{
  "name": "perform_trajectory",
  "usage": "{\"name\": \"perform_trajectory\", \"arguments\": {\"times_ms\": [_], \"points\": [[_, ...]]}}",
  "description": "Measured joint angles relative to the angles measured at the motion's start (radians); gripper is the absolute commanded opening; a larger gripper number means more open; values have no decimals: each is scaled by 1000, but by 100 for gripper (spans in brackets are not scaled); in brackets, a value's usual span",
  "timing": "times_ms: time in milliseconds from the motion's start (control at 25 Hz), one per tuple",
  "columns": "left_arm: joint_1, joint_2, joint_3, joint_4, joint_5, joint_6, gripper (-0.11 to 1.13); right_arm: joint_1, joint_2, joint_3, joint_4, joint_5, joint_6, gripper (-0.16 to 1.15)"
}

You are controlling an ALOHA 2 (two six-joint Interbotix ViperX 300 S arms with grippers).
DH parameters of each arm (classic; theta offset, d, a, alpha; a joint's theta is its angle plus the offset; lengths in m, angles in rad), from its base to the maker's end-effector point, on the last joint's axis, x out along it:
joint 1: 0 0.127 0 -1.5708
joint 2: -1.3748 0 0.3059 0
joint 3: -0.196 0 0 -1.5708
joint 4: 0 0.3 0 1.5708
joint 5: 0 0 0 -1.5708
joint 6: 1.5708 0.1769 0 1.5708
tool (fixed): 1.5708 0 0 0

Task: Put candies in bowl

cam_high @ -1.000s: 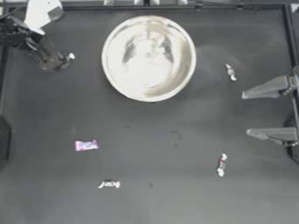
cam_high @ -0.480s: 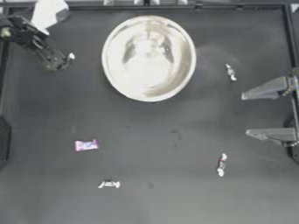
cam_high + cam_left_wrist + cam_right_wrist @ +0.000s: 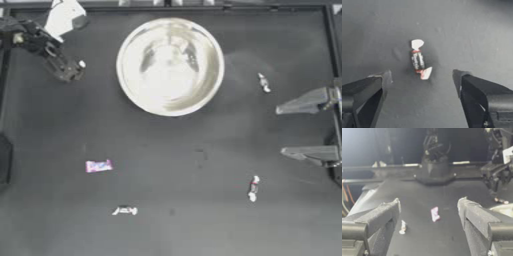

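Note:
The shiny metal bowl (image 3: pixel 123 75) stands at the back middle of the table with nothing inside. My left gripper (image 3: pixel 71 71) is at the back left, open over a whitish twist-wrapped candy (image 3: pixel 81 63). In the left wrist view that candy (image 3: pixel 418 62) lies on the table just ahead of the gap between the jaws of my left gripper (image 3: pixel 422 78). Other candies lie apart: one right of the bowl (image 3: pixel 264 82), one front right (image 3: pixel 253 188), one front left (image 3: pixel 125 210), and a flat pink one (image 3: pixel 99 166). My right gripper (image 3: pixel 297 127) rests open at the right edge.
The right wrist view looks across the table between the open jaws of my right gripper (image 3: pixel 429 208) to the pink candy (image 3: pixel 435 214), a whitish candy (image 3: pixel 402 227), the bowl's rim (image 3: pixel 504 208) and the left arm (image 3: pixel 499 183). A raised frame (image 3: pixel 167 7) borders the table's back.
My left gripper has shifted slightly to the right, closer to the candy at the back left. The candies, the bowl and the right arm have not moved.

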Motion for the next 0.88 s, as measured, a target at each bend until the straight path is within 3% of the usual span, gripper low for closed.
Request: {"name": "perform_trajectory", "arguments": {"times_ms": [880], "points": [[28, 110, -31, 2, -52, 23, 95, 0, 2, 17, 2, -29, 0, 98]]}}
